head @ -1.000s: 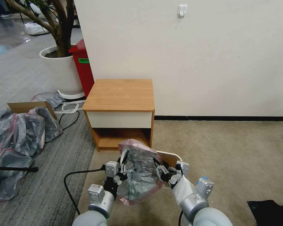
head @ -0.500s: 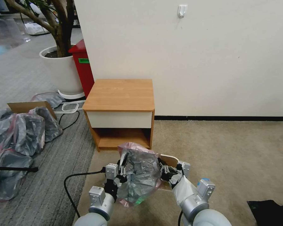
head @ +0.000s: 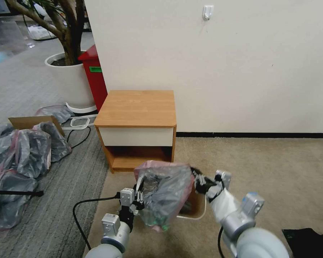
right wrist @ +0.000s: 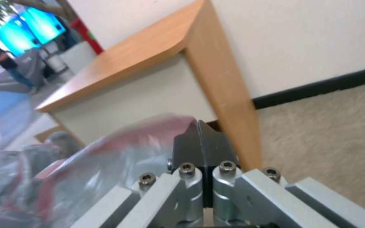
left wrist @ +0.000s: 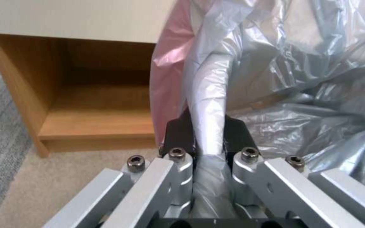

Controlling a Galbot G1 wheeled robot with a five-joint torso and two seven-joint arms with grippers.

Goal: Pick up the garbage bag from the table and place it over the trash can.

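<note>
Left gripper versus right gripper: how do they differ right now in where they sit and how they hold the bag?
The left gripper sits close in on the garbage bag's left side; the right gripper reaches farther forward at its right edge, above the trash can. In the wrist views, the left gripper pinches a thick twisted fold, its fingers held apart by it; the right gripper has its fingers pressed flat together at the pink rim. Both are shut on the bag.

A staged indoor test space is showing here, half bedroom mock-up, half hall. A wooden nightstand (head: 137, 122) is standing on beige carpet (head: 262, 172) against a plain wall at centre frame; a potted tree (head: 66, 53), red bin (head: 94, 77) and heaped grey bags (head: 21, 157) are sitting at left.
</note>
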